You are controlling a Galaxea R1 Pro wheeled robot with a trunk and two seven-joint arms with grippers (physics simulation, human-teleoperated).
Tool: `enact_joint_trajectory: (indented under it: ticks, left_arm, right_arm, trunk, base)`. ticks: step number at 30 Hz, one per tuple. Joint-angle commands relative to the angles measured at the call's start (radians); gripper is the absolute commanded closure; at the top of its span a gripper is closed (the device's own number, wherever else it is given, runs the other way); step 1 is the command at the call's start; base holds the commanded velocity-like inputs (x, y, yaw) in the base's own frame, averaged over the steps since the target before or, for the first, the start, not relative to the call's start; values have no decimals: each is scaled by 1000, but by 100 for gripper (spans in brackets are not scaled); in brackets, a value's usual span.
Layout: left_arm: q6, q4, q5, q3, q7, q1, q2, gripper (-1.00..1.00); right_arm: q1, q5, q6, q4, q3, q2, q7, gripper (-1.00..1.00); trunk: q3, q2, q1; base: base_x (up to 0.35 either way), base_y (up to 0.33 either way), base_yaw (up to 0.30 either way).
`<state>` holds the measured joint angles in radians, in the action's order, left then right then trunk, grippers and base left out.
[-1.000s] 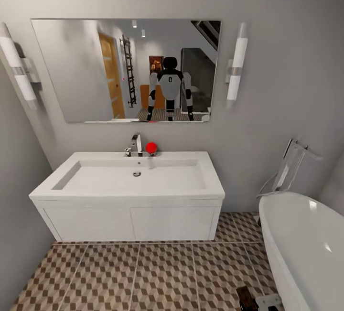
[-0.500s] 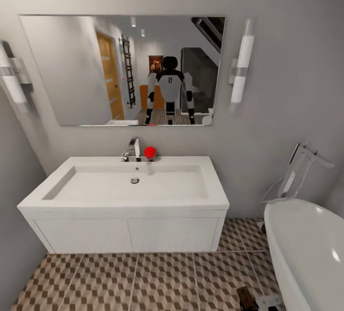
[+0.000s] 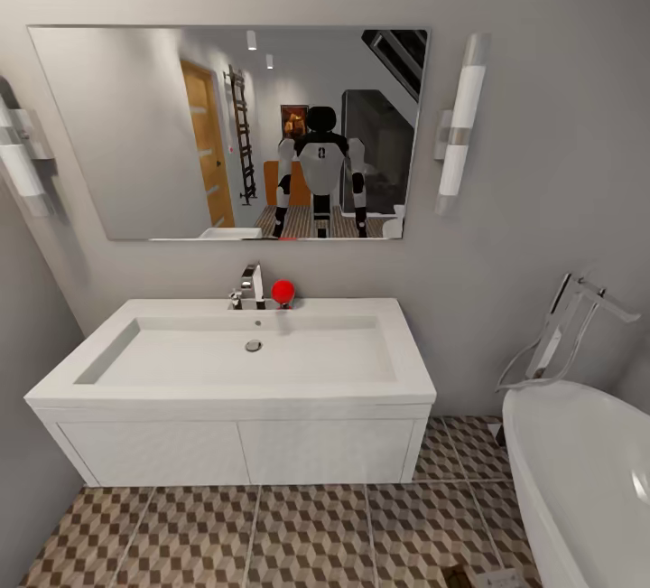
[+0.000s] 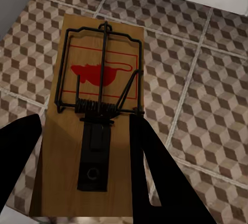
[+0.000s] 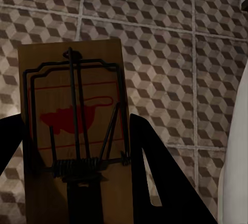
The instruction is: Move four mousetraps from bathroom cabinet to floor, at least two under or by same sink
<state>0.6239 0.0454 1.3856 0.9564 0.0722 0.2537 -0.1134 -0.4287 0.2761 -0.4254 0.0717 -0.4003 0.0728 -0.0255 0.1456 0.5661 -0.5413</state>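
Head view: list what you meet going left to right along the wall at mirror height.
Left wall light → mirror → right wall light.

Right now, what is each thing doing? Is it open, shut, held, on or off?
Left gripper: shut on left mousetrap, above the floor.
Right gripper: shut on right mousetrap.
Vanity doors: closed.
Faucet: no water running.
Sink: empty.
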Motion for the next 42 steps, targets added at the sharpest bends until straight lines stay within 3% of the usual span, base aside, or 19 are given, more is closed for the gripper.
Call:
enact_joint_trajectory:
  ticks: [1, 18, 42]
  left_arm:
    - [2, 3, 10, 6, 8, 1, 0, 100]
    - [0, 3, 9, 6, 9, 1, -2, 100]
    - [2, 3, 9, 7, 8, 1, 0, 100]
  right_arm:
    - [-1, 9, -4, 3, -9, -1, 1, 100]
    - [-2, -2, -5, 2, -11, -1, 2, 100]
    - [-1, -3, -10, 2, -11, -1, 2, 100]
  trunk:
    - [2, 2, -1]
    - [2, 2, -1]
    - [2, 2, -1]
  base:
    - [160, 0, 0]
    - [280, 26, 0]
    - [11, 3, 0]
